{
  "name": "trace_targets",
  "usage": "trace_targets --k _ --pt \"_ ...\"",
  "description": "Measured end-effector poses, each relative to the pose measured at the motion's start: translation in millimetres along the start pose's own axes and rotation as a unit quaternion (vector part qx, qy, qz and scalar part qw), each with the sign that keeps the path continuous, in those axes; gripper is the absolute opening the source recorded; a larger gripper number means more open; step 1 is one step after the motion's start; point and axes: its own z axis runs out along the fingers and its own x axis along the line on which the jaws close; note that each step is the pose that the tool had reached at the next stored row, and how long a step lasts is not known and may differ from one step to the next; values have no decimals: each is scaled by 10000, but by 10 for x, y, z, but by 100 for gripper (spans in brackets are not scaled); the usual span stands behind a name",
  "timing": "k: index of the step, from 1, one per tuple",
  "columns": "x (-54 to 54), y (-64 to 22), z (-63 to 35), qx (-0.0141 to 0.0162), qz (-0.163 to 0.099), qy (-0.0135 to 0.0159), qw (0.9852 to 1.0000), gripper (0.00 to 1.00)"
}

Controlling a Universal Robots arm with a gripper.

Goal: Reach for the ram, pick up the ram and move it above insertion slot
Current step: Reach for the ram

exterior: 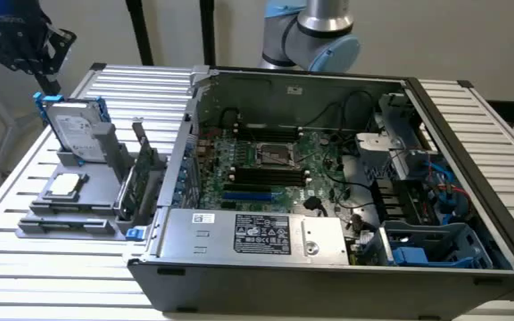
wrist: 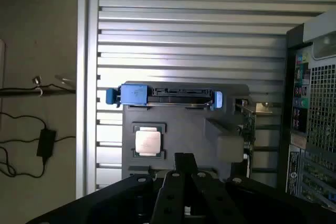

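Note:
My gripper [exterior: 50, 85] hangs shut and empty at the exterior view's far left, above the back end of the grey parts holder [exterior: 78, 212]. The ram [exterior: 125, 192] looks like the slim stick in the low grey clips along the holder's front edge, well below and slightly to the right of the gripper. In the wrist view the closed fingers [wrist: 178, 182] point down over the holder [wrist: 184, 119]. The long black insertion slots [exterior: 266, 175] lie on the motherboard inside the open case.
A silver hard drive with blue rails [exterior: 74, 130] stands in the holder just under the gripper. A taller green card with a metal bracket [exterior: 145, 164] stands along the holder's side nearest the computer. A processor chip [wrist: 148, 141] lies on the holder. The open computer case [exterior: 328, 267] sits on a slatted table [exterior: 25, 281].

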Motion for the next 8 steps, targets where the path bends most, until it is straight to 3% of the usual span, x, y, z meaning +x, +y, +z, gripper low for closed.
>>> trace_targets --k 8 --pt "0 0 0 0 0 0 10000 11"
